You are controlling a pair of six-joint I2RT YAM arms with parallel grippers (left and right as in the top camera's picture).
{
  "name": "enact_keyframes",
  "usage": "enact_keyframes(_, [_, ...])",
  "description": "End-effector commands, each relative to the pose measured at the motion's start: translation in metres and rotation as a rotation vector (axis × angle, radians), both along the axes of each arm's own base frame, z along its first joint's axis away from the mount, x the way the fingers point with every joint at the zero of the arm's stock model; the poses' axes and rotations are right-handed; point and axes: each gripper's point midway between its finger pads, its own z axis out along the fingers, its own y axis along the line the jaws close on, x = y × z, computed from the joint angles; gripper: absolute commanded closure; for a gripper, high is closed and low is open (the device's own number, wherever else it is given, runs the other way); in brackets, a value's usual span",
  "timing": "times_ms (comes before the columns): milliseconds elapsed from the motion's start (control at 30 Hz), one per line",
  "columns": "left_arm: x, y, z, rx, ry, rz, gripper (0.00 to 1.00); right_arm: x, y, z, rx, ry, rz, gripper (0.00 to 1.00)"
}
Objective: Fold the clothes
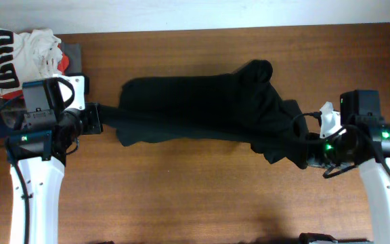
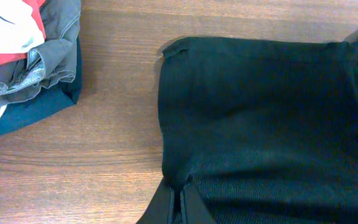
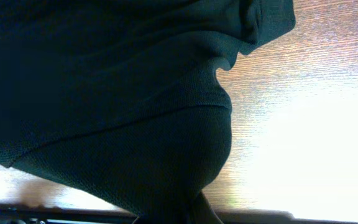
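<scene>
Far left first: your landmark is the pile of spare garments point(image 1: 29, 57) at the far left corner of the wooden counter point(image 1: 181, 196). In it, a white garment point(image 1: 15, 54) with bold black and red print sits on top, with a grey garment point(image 2: 45, 56) and a navy garment point(image 2: 39, 106) folded under it.

Just right of the pile and a bit nearer to you, your left gripper point(image 1: 102, 119) is closed tight. Its jaws pinch the left tip of the black T-shirt point(image 1: 202, 108). In the left wrist view the gripper point(image 2: 179, 208) sits at the bottom edge with cloth running straight into it.

The T-shirt is well right of the pile, apart from it, with bare wood between. It's plain black, soft, with a fine knit. It is pulled into a long band across the middle of the counter, narrow at the left tip, wider in the body, and the top left edge lies flat with a seamed corner point(image 2: 173, 48). Further right it bunches: a rounded lump at the far edge point(image 1: 254, 70) and loose folds sagging at the near edge.

Farthest from the pile, your right gripper point(image 1: 309, 150) is closed too, gripping the T-shirt's bunched right end. The right wrist view shows cloth point(image 3: 104, 93) draped over the left and middle, with a hem seam curving across, so the fingers are mostly hidden.
</scene>
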Motion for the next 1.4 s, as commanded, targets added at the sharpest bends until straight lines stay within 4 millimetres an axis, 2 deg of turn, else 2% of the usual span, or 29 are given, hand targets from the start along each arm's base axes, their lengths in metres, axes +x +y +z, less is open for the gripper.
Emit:
enact_keyframes(0, [0.006,0.011,-0.004,0.047,0.008,0.014,0.99,0.013,-0.012,-0.002,-0.044,-0.013,-0.021,0.96])
enact_keyframes(200, [0.017,0.012,-0.039,0.034,0.102,0.012,0.99,0.038,-0.015,-0.020,-0.041,-0.002,-0.021,0.96])
enact_keyframes(367, [0.029,0.014,-0.069,0.024,0.165,0.011,0.99,0.050,-0.016,-0.041,-0.034,0.052,-0.002,0.96])
enact_keyframes(533, [0.044,0.016,-0.088,0.023,0.176,0.011,0.99,0.065,-0.018,-0.065,-0.028,0.097,0.004,0.96])
enact_keyframes(733, [0.064,0.004,-0.114,0.026,0.181,-0.026,0.99,0.082,-0.016,-0.089,-0.003,0.122,0.007,0.96])
enact_keyframes(900, [0.073,-0.006,-0.140,0.025,0.210,-0.052,0.99,0.091,-0.017,-0.108,0.002,0.141,0.008,0.96])
enact_keyframes(1133, [0.081,-0.019,-0.165,0.030,0.234,-0.090,0.99,0.110,-0.019,-0.130,0.000,0.125,0.008,0.96])
enact_keyframes(1367, [0.081,-0.020,-0.176,0.029,0.255,-0.094,0.99,0.111,-0.020,-0.149,0.005,0.168,0.008,0.96])
